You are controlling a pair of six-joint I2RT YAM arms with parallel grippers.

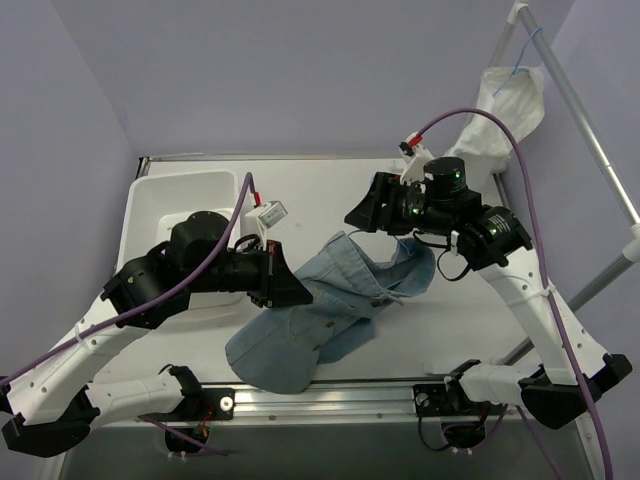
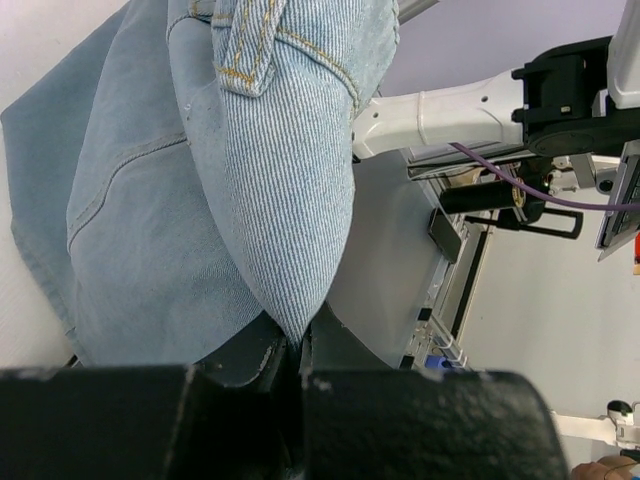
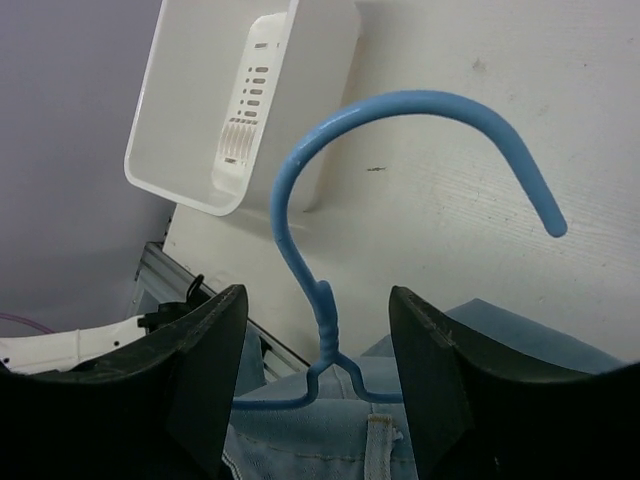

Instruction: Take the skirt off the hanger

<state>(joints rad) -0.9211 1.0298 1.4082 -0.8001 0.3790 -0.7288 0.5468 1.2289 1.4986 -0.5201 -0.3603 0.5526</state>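
The light blue denim skirt (image 1: 330, 310) lies crumpled on the white table between the arms. My left gripper (image 1: 290, 290) is shut on a fold of the skirt (image 2: 280, 200), and its jaws (image 2: 295, 345) pinch the tip of the fold. My right gripper (image 1: 362, 213) is open above the skirt's waistband. In the right wrist view the blue wire hanger (image 3: 325, 300) stands with its neck between the open fingers (image 3: 205, 370), touching neither. Its hook (image 3: 400, 105) curves over the table. The hanger's arms go down into the waistband (image 3: 380, 440).
A white plastic bin (image 1: 185, 195) stands at the table's back left, also seen in the right wrist view (image 3: 230, 110). A metal rack pole (image 1: 590, 130) with a white cloth bag (image 1: 510, 105) stands at the right. A metal rail (image 1: 330, 395) runs along the near edge.
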